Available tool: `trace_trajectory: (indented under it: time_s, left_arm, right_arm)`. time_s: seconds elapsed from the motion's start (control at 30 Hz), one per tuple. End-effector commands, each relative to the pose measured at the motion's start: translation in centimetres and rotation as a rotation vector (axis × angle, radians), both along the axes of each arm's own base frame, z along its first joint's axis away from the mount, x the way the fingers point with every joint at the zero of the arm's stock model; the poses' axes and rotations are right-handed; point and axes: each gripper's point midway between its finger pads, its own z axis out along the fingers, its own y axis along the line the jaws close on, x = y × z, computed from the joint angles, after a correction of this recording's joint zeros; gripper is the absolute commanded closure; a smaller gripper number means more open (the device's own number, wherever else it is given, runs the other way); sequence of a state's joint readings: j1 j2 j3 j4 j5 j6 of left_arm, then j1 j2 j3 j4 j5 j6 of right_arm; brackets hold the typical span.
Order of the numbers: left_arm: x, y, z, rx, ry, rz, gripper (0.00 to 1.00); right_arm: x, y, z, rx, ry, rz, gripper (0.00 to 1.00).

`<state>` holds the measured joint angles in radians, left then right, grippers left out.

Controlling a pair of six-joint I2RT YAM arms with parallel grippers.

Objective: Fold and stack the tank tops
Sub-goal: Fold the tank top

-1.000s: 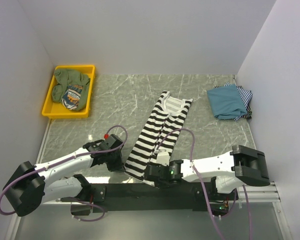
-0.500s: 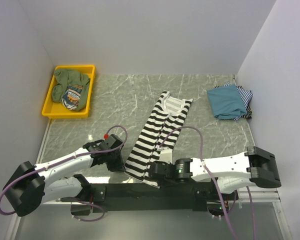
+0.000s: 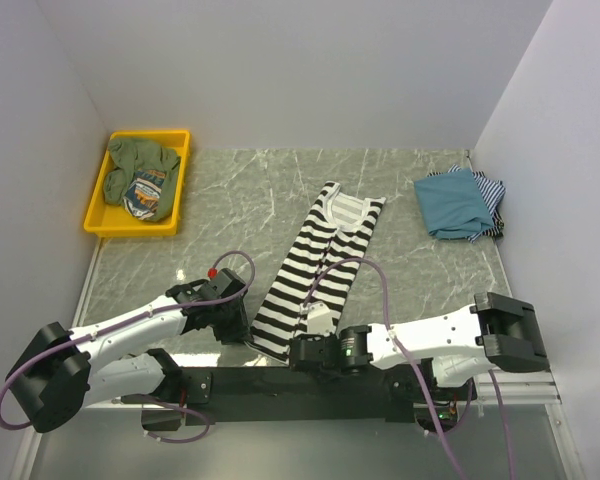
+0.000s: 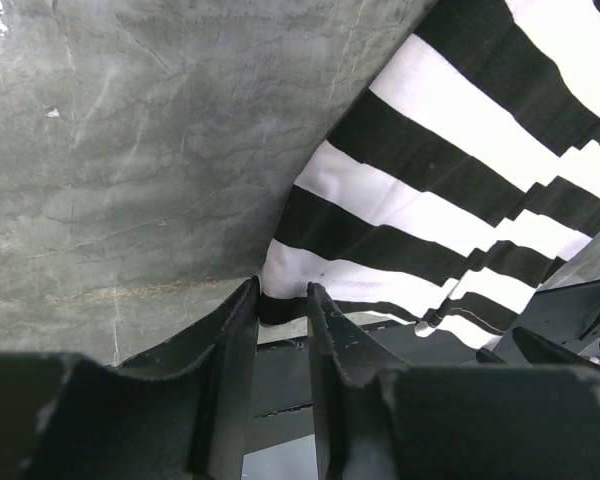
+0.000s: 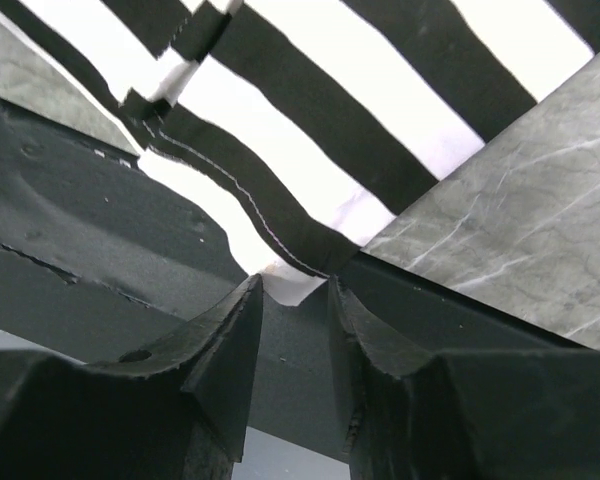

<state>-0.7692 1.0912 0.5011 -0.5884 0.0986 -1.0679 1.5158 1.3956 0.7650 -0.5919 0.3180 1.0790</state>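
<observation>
The black-and-white striped tank top [image 3: 320,260] lies flat, lengthwise, in the middle of the table, its hem toward the arms. My left gripper [image 3: 242,335] is at the hem's left corner; in the left wrist view [image 4: 283,292] its jaws are slightly apart at that hem corner of the striped top [image 4: 430,190]. My right gripper [image 3: 298,352] is at the hem's right corner. In the right wrist view [image 5: 295,285] its jaws stand apart, with the white corner of the top [image 5: 310,150] just at the fingertips. A folded teal-blue tank top [image 3: 452,205] lies on a thin-striped one [image 3: 492,190] at the far right.
A yellow tray [image 3: 98,200] with green clothes [image 3: 145,175] stands at the far left. Walls close in the left, back and right. The black base rail [image 3: 280,382] runs just below the hem.
The right gripper has moved only slightly at the hem's near right corner. The left arm and the tank top have not visibly moved.
</observation>
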Motion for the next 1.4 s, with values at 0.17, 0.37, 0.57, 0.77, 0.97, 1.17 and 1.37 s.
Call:
trace_trajectory:
  time_s: [0.17,0.37,0.57,0.77,0.97,1.17,1.37]
  left_arm:
    - [0.6,-0.1,0.1,0.008,-0.015,0.009,0.67]
    - [0.5,0.0,-0.1,0.012,-0.014,0.01,0.67]
    - [0.4,0.0,-0.5,0.012,-0.009,0.01,0.68]
    - [0.5,0.1,-0.8,0.021,-0.01,0.011,0.74]
    - [0.9,0.3,-0.8,0.043,-0.024,0.013,0.96]
    - [1.2,1.2,0.8,0.088,-0.04,0.046,0.99]
    - [2.8,2.1,3.0,0.105,-0.101,0.097,0.99]
  right_arm:
    - [-0.5,1.4,0.7,0.027,-0.025,0.023,0.58]
    - [-0.7,1.3,-0.2,-0.022,-0.039,0.029,0.58]
    - [-0.6,1.3,-0.9,-0.053,-0.057,0.038,0.59]
    - [-0.6,0.8,-1.7,-0.087,-0.056,0.033,0.74]
    - [-0.4,1.3,-0.3,-0.072,-0.071,0.056,0.89]
    - [-2.0,3.4,2.2,0.004,-0.028,0.179,0.94]
    - [-3.8,6.0,4.1,0.049,0.012,0.298,0.95]
